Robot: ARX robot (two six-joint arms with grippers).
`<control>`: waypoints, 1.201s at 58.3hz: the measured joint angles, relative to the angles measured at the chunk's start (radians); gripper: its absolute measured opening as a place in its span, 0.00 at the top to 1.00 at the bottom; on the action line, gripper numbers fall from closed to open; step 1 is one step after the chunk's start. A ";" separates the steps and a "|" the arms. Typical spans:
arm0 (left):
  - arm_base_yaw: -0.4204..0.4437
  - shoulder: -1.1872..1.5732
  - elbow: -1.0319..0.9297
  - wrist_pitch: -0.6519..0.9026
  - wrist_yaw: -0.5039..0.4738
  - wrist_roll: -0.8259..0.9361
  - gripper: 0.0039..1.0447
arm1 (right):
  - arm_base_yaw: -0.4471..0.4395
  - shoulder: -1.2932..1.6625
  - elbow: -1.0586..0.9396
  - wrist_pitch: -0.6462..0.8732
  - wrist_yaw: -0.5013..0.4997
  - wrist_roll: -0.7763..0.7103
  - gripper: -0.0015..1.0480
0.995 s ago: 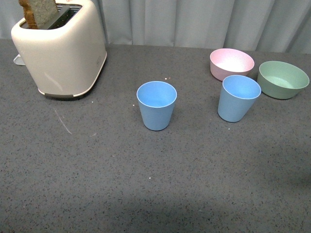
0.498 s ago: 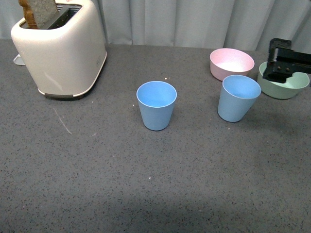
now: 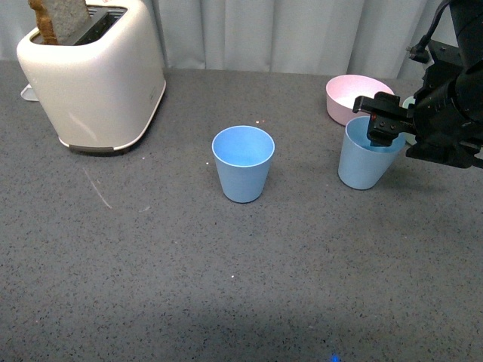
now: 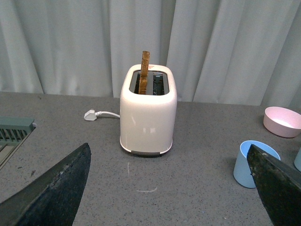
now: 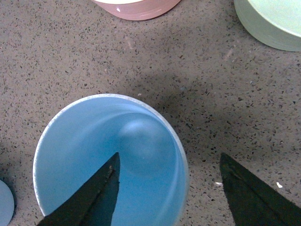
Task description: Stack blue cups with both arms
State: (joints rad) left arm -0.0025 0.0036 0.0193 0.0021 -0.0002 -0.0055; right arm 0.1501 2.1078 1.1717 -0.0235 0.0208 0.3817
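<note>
Two light blue cups stand upright on the grey table. One cup (image 3: 243,164) is in the middle and the other cup (image 3: 361,162) is to its right. My right gripper (image 3: 383,128) hangs open over the right cup's rim. In the right wrist view this cup (image 5: 94,155) is seen from above, with the right gripper (image 5: 169,154) straddling its wall, one finger (image 5: 99,193) over the mouth and the other outside. My left gripper (image 4: 168,146) is open and holds nothing, out of the front view. The middle cup (image 4: 247,162) stands just beyond one of its fingers.
A cream toaster (image 3: 94,75) holding a bread slice (image 3: 60,19) stands at the back left. The pink bowl (image 3: 353,94) sits behind the right cup. The green bowl (image 5: 273,23) is beside it, mostly hidden by my right arm in the front view. Curtains close the back.
My right arm has come in from the right, passed over the green bowl and now sits at the right cup's rim. Both cups stay put.
</note>
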 joint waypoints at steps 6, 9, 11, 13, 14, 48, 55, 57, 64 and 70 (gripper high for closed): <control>0.000 0.000 0.000 0.000 0.000 0.000 0.06 | 0.003 0.006 0.010 -0.019 0.005 0.009 0.72; 0.000 0.000 0.000 0.000 0.000 0.000 0.06 | 0.003 0.007 0.010 -0.026 0.005 0.011 0.79; 0.000 0.000 0.000 0.000 0.000 0.000 0.06 | 0.003 0.008 0.010 -0.028 0.003 0.013 0.84; 0.000 0.000 0.000 0.000 0.000 0.000 0.06 | 0.003 0.008 0.010 -0.028 0.000 0.016 0.89; 0.000 0.000 0.000 0.000 0.000 0.000 0.06 | 0.003 0.008 0.010 -0.028 -0.006 0.019 0.94; 0.000 0.000 0.000 0.000 0.000 0.000 0.06 | 0.196 -0.185 0.015 -0.090 -0.231 0.079 0.99; 0.000 0.000 0.000 0.000 0.000 0.000 0.06 | 0.228 -0.172 0.029 -0.101 -0.225 0.084 0.99; 0.000 0.000 0.000 0.000 0.000 0.000 0.06 | 0.233 -0.168 0.033 -0.102 -0.224 0.086 0.99; 0.000 0.000 0.000 0.000 0.000 0.000 0.06 | 0.244 -0.142 0.045 -0.106 -0.217 0.090 0.99; 0.000 0.000 0.000 0.000 0.000 0.000 0.06 | 0.244 -0.131 0.044 -0.079 -0.230 0.100 0.95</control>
State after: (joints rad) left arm -0.0025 0.0036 0.0193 0.0021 -0.0002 -0.0051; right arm 0.3943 1.9770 1.2156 -0.1024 -0.2089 0.4816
